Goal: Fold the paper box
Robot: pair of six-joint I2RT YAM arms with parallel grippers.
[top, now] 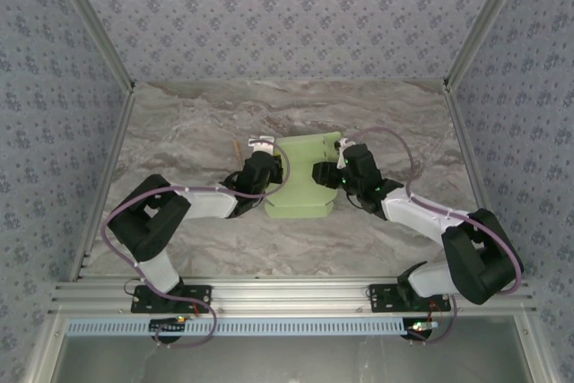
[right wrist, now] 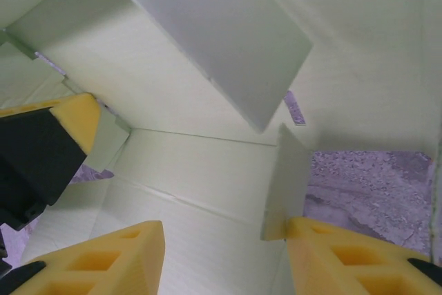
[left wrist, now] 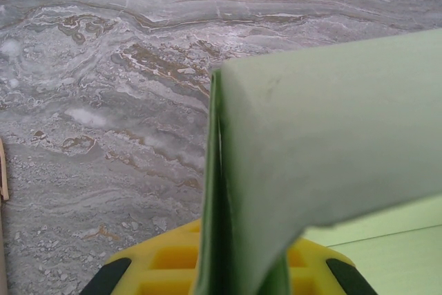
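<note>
Grey marbled table [top: 179, 127], pale green paper box [top: 305, 181] and tan stick [top: 236, 147] on it

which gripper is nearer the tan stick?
Left. The left gripper is at the paper box's left edge, just right of the tan stick; the right gripper is at its right edge.

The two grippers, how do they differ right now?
The left gripper is closed on a raised flap of the paper box; the right gripper is open, its fingers spread over the card. Left comes from the box's left side, right from its right. Both have yellow fingers.
</note>
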